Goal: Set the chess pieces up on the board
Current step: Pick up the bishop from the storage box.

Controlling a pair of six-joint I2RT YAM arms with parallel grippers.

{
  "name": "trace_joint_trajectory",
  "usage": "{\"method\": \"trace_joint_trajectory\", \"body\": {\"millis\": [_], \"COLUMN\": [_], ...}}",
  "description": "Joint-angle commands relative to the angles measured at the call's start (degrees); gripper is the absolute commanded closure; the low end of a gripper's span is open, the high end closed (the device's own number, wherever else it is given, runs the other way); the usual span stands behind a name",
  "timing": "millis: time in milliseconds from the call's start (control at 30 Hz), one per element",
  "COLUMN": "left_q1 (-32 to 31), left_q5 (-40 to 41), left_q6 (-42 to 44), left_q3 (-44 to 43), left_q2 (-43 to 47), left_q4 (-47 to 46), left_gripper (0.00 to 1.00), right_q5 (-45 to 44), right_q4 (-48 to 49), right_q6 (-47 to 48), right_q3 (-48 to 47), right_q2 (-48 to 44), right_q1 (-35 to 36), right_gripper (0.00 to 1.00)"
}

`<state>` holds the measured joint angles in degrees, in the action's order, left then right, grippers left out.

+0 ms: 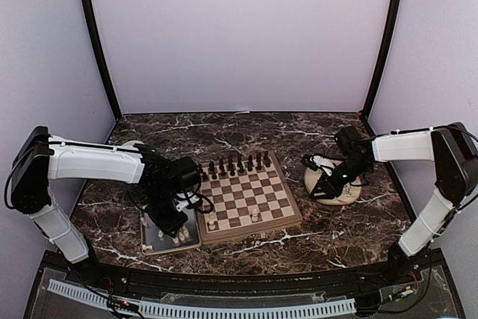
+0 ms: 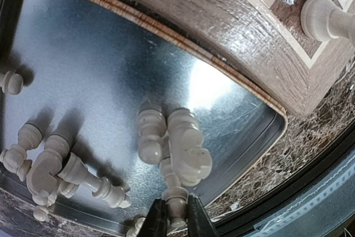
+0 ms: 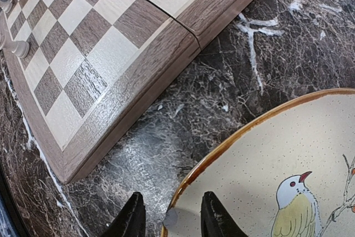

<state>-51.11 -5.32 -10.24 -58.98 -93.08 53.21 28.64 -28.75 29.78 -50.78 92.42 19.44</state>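
Left fingers [image 2: 157, 221] pinch a cream-white turned chess piece [image 2: 176, 206] (on the grey metal tray [image 2: 83, 54]); right fingers [image 3: 133, 220] stand apart, straddling the bird-painted ceramic plate [image 3: 249, 159] rim.

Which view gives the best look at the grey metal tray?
The left wrist view: the tray fills the frame, cream pieces lying on it, one cream piece between the left fingers. The top external view shows it small, partly hidden under the left arm. The right wrist view misses it.

Checkered wooden board [image 1: 246, 196] lay flat. Dark pieces [image 1: 235, 163] stood along 12 o'clock edge; two cream pieces [image 1: 212, 220] upright toward 6; rest toppled off-board at 8.
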Motion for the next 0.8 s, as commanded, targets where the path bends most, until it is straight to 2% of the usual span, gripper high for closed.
{"method": "trace_joint_trajectory", "body": {"millis": [0,133,367,633,767], "left_q1": [-0.13,-0.13,-0.13,-0.13,-0.15], "left_q5": [0.78,2.48,9.15,15.88,15.48], "left_q6": [0.96,0.2,-2.26,-3.94,-3.3], "left_q3": [0.67,-0.54,-5.3,-15.08,-19.84], "left_q2": [-0.53,-0.78,-2.24,-4.27,-4.21], "left_q4": [2.99,4.51,8.69,15.99,16.89], "left_gripper": [0.92,1.0,1.0,1.0,1.0], "right_q5": [-0.1,-0.07,0.14,-0.21,-0.21], "right_q4": [-0.19,-0.25,-0.34,-0.25,-0.25], "right_q6": [0.46,0.57,0.65,0.63,0.54], "right_q3": [-1.08,-1.06,-1.08,-1.03,-0.98], "right_q2": [-0.04,0.01,0.17,-0.31,-0.58], "right_q1": [-0.15,-0.15,-0.14,-0.14,-0.13], "right_gripper": [0.65,0.65,0.65,0.64,0.65]}}
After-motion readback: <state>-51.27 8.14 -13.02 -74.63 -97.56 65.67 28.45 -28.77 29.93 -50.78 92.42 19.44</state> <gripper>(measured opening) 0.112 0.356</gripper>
